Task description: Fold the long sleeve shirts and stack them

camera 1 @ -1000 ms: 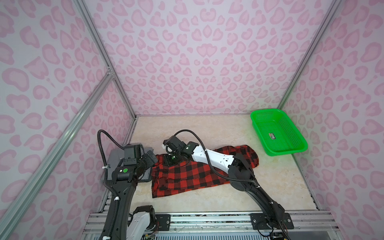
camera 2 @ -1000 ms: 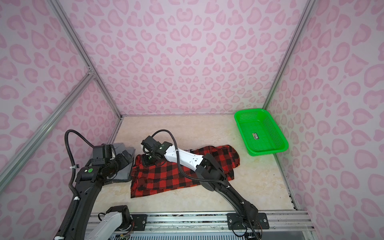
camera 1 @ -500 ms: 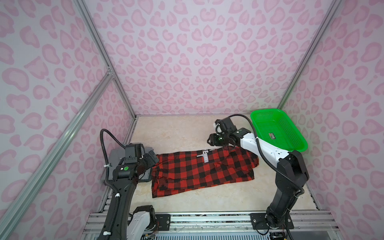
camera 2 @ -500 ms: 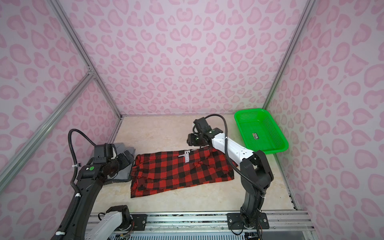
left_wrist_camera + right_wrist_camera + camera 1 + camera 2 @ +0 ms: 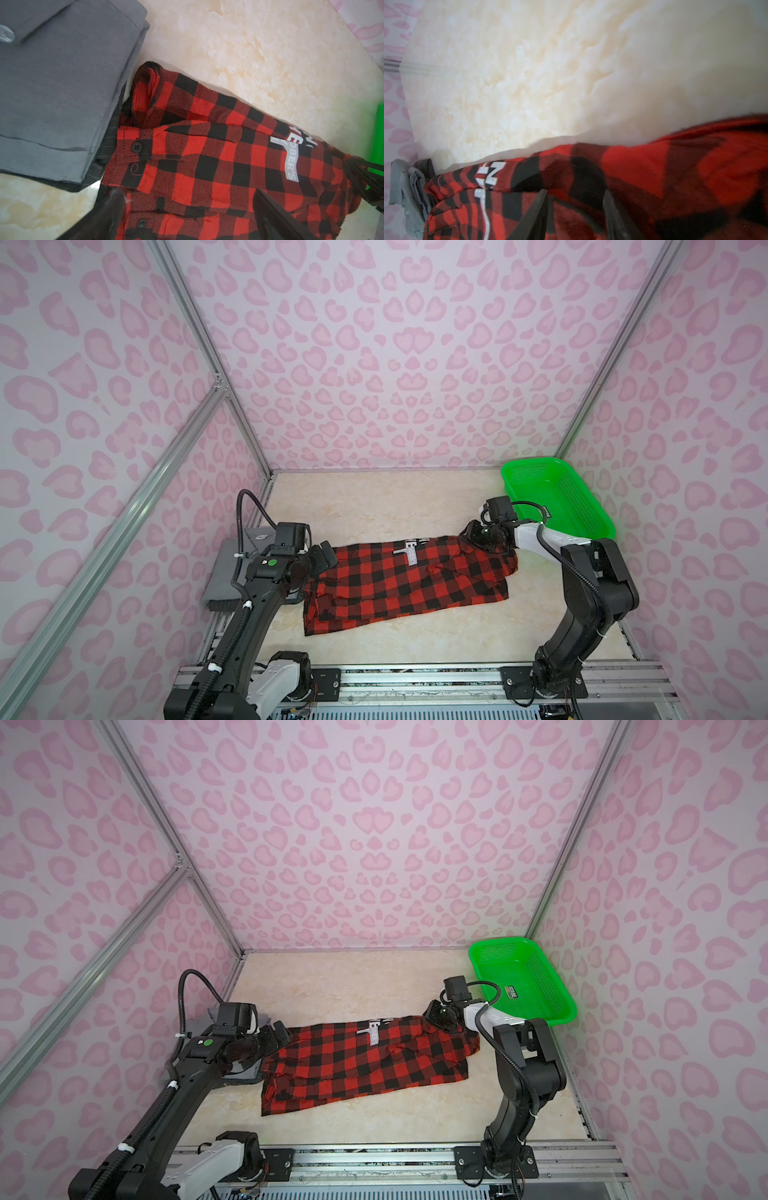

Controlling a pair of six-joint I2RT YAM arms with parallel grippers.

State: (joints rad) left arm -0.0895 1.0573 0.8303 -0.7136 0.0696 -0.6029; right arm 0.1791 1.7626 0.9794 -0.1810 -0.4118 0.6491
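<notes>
Over the last second, sweeps the right gripper (image 5: 469,536) off the 9 o'clock end of the red-and-black checked shirt (image 5: 399,585), along its far edge, to its 2 o'clock corner, near the green basket (image 5: 557,497). Leaves the shirt uncovered as a long strip running 9 to 3 o'clock across the middle of the marbled tabletop (image 5: 374,506), with the white lettered patch (image 5: 411,556) showing near 12. Reads as a lengthwise fold laid and smoothed, with the crosswise fold and the stacking yet to do.

Sits low on the cloth at that corner now. In the right wrist view, shows dark fingers (image 5: 537,214) part-way apart with checked cloth between them; cannot tell whether pinching or merely resting.

Holds the left gripper (image 5: 326,558) spread wide and empty over the shirt's 9 o'clock end, with cuff and buttons below it in the left wrist view. Places the folded grey shirt (image 5: 224,580) just beside that same end, likely the base of the stack.
</notes>
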